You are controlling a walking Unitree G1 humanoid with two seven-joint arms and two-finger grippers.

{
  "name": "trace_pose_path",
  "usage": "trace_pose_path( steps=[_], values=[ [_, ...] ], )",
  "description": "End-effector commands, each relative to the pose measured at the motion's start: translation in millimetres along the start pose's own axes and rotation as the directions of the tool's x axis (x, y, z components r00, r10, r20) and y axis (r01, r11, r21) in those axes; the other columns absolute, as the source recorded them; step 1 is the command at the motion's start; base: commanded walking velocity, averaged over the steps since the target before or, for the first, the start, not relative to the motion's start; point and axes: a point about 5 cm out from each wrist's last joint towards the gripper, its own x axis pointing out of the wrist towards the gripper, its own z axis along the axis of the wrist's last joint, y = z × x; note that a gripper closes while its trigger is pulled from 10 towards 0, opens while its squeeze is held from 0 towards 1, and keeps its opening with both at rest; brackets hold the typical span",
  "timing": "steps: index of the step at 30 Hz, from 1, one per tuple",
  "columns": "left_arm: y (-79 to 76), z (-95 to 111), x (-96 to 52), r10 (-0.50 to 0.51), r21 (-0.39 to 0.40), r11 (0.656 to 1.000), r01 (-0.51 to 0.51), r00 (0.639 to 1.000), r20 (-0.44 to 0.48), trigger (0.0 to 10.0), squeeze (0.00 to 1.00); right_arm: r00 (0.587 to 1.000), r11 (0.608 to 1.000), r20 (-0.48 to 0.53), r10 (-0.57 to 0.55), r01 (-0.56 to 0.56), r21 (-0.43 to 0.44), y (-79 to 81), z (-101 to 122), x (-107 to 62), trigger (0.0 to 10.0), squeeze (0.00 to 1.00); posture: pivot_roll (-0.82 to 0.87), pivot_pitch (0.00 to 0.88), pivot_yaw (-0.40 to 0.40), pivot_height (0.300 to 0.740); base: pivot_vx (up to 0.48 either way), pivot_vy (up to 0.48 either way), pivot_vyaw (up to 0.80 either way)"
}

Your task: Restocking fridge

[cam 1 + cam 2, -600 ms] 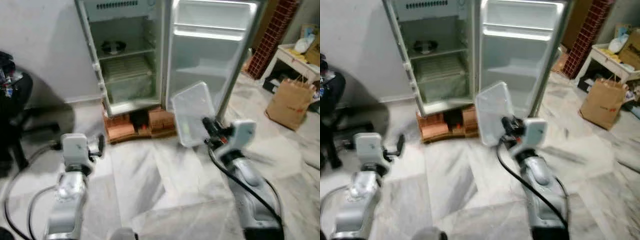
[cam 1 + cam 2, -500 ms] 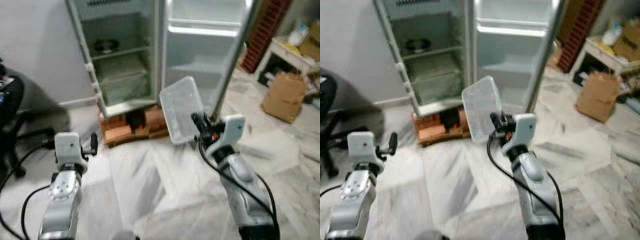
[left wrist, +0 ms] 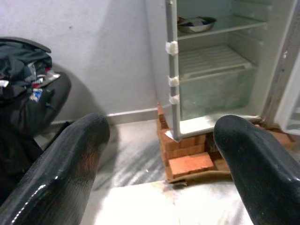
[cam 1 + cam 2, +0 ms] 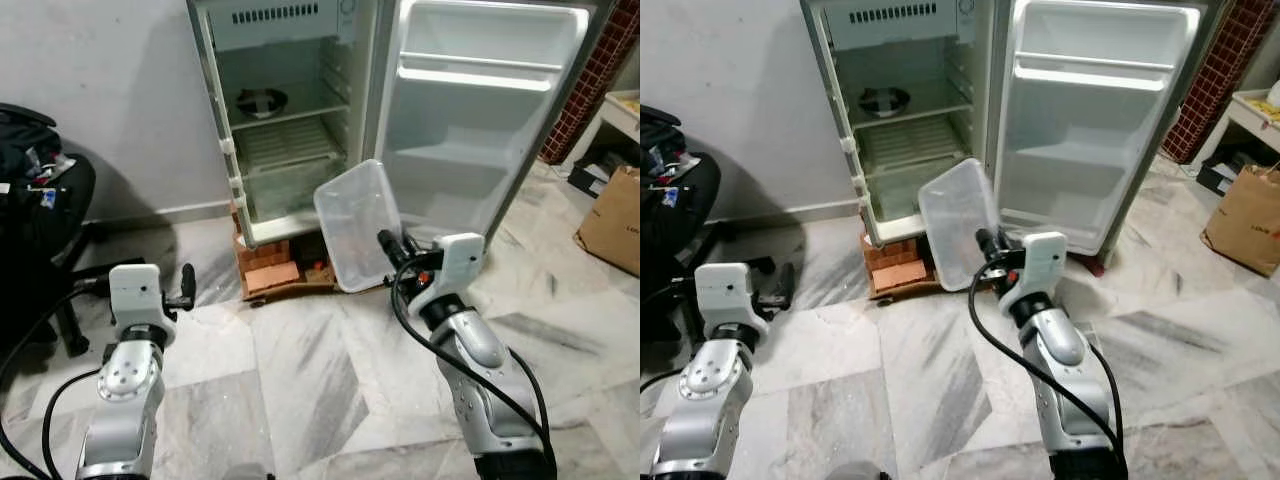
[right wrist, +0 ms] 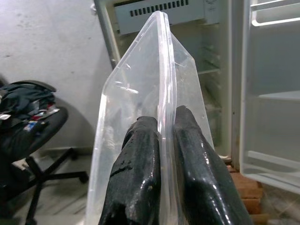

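Carrying clear plastic container point(image 4: 358, 225) toward open fridge point(image 4: 290, 110); robot stands back from it on marble floor point(image 4: 300, 370).

Near: right gripper point(image 5: 161, 145) pinches container wall between 2 fingers, container raised, tilted, mouth facing left. Left gripper point(image 3: 161, 154) empty, fingers spread wide, held low on left.

Far: fridge on bricks point(image 4: 270, 270), door point(image 4: 480, 110) swung right. Bowl point(image 4: 262, 100) on top shelf; wire shelf point(image 4: 285, 145) below looks free.

Judgement: close in squarely, level container before inserting, keep pinch firm, clear door edge.
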Motion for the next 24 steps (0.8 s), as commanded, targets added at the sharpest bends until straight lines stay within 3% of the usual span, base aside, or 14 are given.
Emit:
trace_pose_path(
  steps=[1,7,24],
  values=[
    [-11.7,3.4,0.4,-0.036,-0.011,0.999,0.036,0.999,0.012,10.0,0.00,0.999,0.999,0.011,-0.031,0.031,-0.029,-11.6,4.2,-2.8,10.0,0.00,0.04,0.043,0.010,0.740,0.360,0.315,0.00],
    [-11.4,2.9,-0.7,-0.034,-0.018,0.999,0.034,0.999,0.009,10.0,0.00,1.000,0.999,0.007,-0.029,0.029,-0.023,-9.6,2.0,-2.6,10.0,0.00,0.05,0.044,0.006,0.740,0.383,0.286,0.47],
    [-13.2,2.5,0.3,-0.046,-0.012,0.999,0.046,0.999,0.001,10.0,0.00,0.999,0.998,0.022,-0.036,0.038,-0.053,-10.3,7.4,1.4,10.0,0.00,0.04,0.046,0.008,0.740,0.470,0.000,0.00]
  ],
)
